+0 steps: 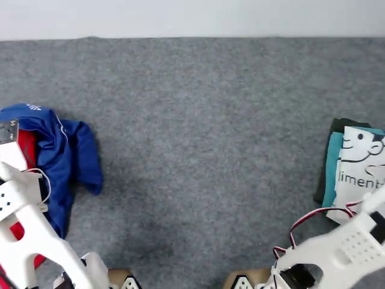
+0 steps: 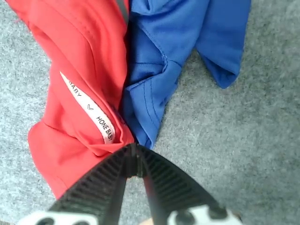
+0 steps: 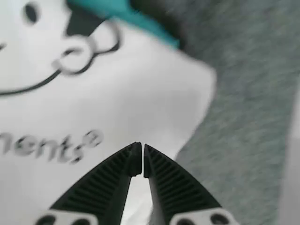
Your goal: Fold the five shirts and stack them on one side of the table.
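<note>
A crumpled blue shirt (image 1: 72, 150) (image 2: 178, 42) lies at the table's left side, with a red shirt (image 1: 27, 146) (image 2: 75, 79) bunched against it. My left arm (image 1: 24, 223) stands over them. My left gripper (image 2: 136, 157) is shut, its tips hovering above where the two shirts meet. At the right edge sits a folded stack: a white cartoon-print shirt (image 1: 361, 174) (image 3: 117, 93) on top of a teal one (image 1: 332, 168) (image 3: 122, 11) and a dark one (image 1: 343, 124). My right gripper (image 3: 141, 159) hangs shut just above the white shirt, below my right arm (image 1: 337, 247).
Grey felt (image 1: 210, 120) covers the table, with a wide bare stretch between the two piles. A pale wall runs along the far edge. Both arm bases stand at the near edge.
</note>
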Action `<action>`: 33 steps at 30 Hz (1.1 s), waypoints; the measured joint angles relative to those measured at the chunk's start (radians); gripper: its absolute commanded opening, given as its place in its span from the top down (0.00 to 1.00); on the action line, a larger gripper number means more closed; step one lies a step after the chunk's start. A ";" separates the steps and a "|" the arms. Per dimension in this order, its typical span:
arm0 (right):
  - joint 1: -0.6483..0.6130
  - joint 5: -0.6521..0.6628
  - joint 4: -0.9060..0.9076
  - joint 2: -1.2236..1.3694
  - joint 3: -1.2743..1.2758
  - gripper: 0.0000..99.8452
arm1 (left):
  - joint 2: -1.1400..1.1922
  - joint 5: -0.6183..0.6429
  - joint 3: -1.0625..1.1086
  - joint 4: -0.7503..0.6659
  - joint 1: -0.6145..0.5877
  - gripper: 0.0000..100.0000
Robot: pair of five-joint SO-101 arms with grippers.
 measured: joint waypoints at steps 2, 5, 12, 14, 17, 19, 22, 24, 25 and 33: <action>0.000 -0.017 -0.114 0.037 0.000 0.99 | 0.000 0.000 0.000 0.000 0.000 1.00; 0.000 -0.038 -0.258 0.123 0.000 0.99 | 0.000 0.000 0.000 0.000 0.000 1.00; -0.012 -0.058 -0.382 0.284 -0.023 0.99 | 0.000 0.000 0.008 0.000 0.000 1.00; -0.014 -0.087 -0.345 0.278 -0.081 0.99 | 0.000 0.000 0.023 0.000 0.000 1.00; -0.021 -0.135 -0.252 0.226 -0.150 0.99 | 0.000 0.000 0.041 0.000 0.000 1.00; -0.035 -0.149 -0.186 0.172 -0.178 0.99 | 0.000 0.000 0.046 0.000 0.000 1.00; -0.078 -0.153 -0.084 0.115 -0.195 0.99 | 0.000 0.000 0.046 0.000 0.000 1.00; -0.107 -0.157 -0.029 0.109 -0.195 0.99 | 0.000 0.000 0.046 0.000 0.000 1.00; -0.123 -0.160 -0.005 0.109 -0.195 0.99 | 0.000 0.000 0.046 0.000 0.000 1.00; -0.261 -0.160 0.034 0.359 -0.196 0.99 | 0.000 0.000 0.046 0.000 0.000 1.00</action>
